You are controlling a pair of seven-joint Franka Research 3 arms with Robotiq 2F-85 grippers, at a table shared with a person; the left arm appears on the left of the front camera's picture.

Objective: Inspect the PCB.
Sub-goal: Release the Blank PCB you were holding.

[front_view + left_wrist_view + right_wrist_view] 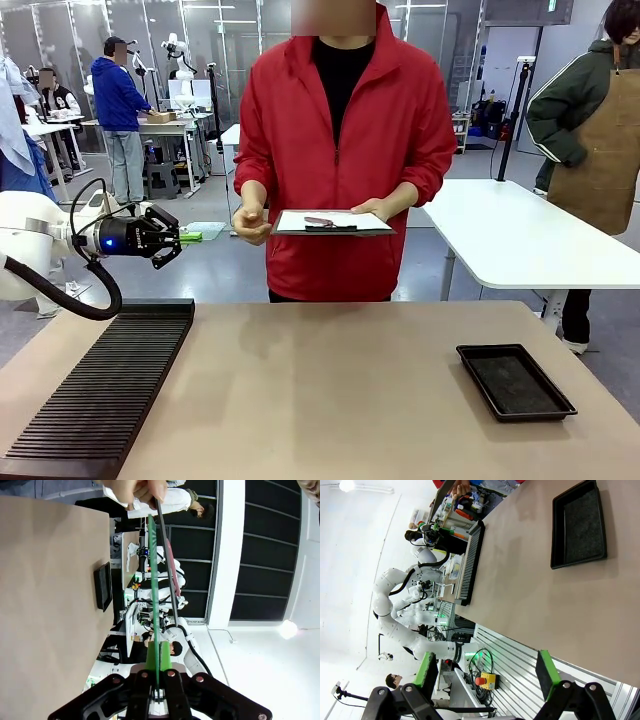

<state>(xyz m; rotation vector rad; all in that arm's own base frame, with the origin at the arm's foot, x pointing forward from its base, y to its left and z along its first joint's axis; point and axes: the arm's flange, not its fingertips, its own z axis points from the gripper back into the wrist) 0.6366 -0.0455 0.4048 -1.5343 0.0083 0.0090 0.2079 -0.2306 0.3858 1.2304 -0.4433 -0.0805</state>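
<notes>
One thin green rectangular PCB runs edge-on up the frame's centre, clamped in the closed left gripper. The right gripper stands wide open. One shallow black rectangular tray lies lower right on the tan tabletop.

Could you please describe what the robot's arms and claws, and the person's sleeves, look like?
The left arm is smooth white, with a black cable looping beside it and a blue light at the wrist. The left claw and the right claw are black, with bolted linkages and green pads. The person wears a red zip jacket with long sleeves.
</notes>
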